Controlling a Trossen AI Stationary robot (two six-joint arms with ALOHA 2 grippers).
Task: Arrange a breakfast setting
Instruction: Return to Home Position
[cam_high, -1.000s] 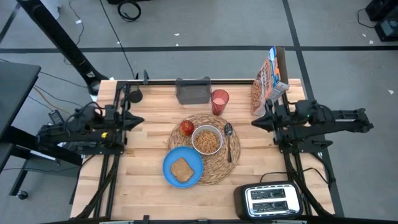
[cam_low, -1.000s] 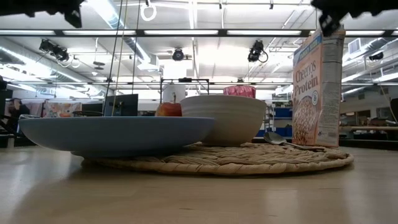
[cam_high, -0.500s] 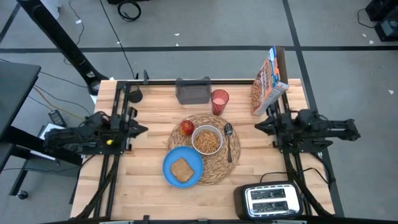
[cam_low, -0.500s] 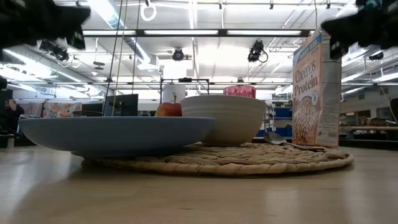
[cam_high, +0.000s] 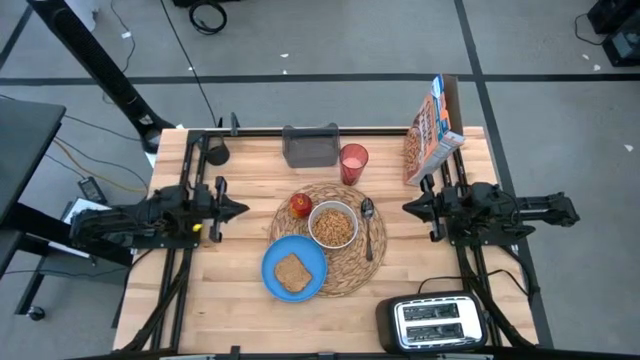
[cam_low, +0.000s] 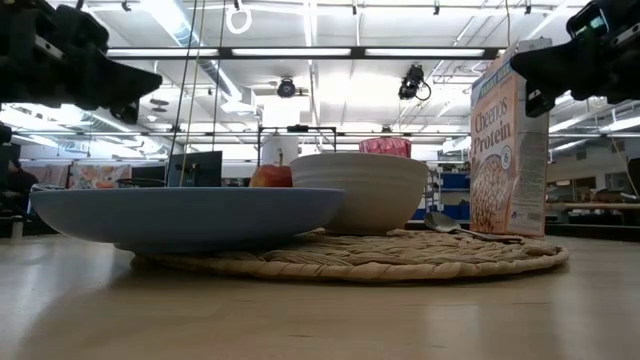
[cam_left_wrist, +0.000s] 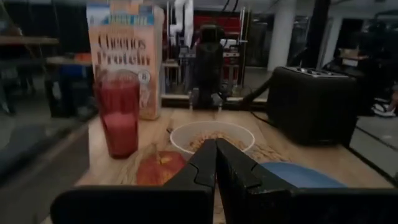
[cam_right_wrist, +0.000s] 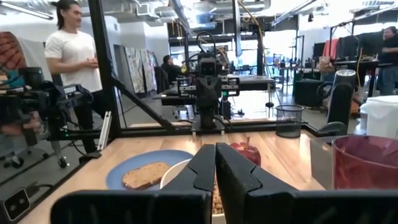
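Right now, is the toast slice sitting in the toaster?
No, the toast slice lies flat on the blue plate, well apart from the toaster.

A blue plate (cam_low: 190, 215) and a white bowl (cam_low: 372, 190) are sitting on the straw placemat (cam_low: 420, 256). The Cheerios Protein box (cam_low: 508, 150) is standing upright at the right.
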